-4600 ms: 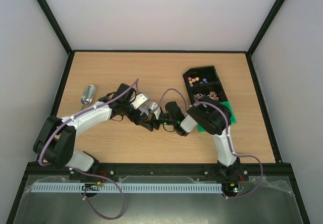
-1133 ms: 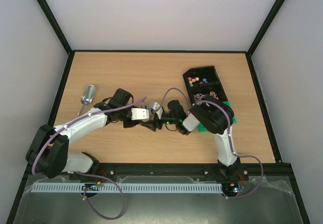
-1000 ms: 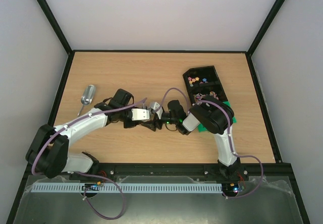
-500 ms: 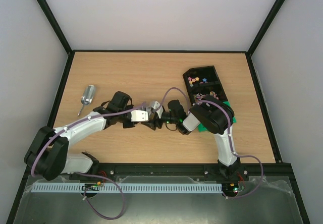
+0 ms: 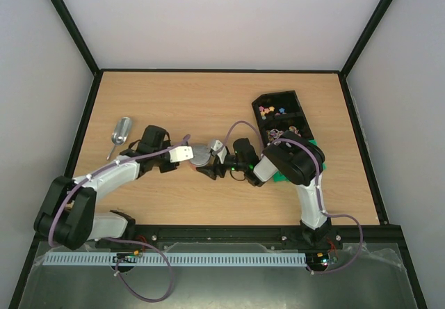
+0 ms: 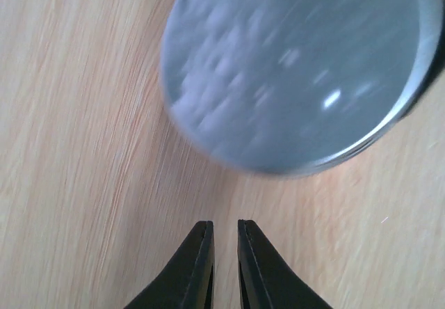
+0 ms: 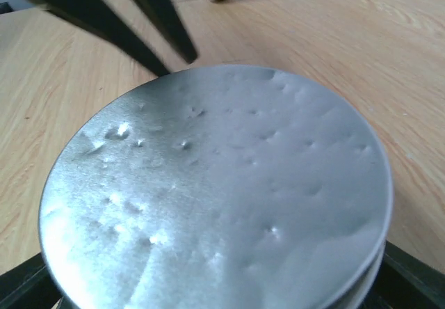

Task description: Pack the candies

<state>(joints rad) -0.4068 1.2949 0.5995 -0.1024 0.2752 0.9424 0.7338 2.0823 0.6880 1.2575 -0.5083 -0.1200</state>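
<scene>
From my console: my left end effector (image 6: 224, 224), drawn together and empty, sits just left of the round tin (image 5: 201, 154) that my right end effector (image 5: 210, 163) clamps across its sides. The candies (image 5: 268, 107) lie in the black tray (image 5: 296, 100), right of and beyond that end effector, so the right arm is nearer.

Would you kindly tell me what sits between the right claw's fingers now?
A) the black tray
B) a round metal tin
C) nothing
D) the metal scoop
B: in the right wrist view the round metal tin fills the right claw, black fingers at both lower corners.
</scene>
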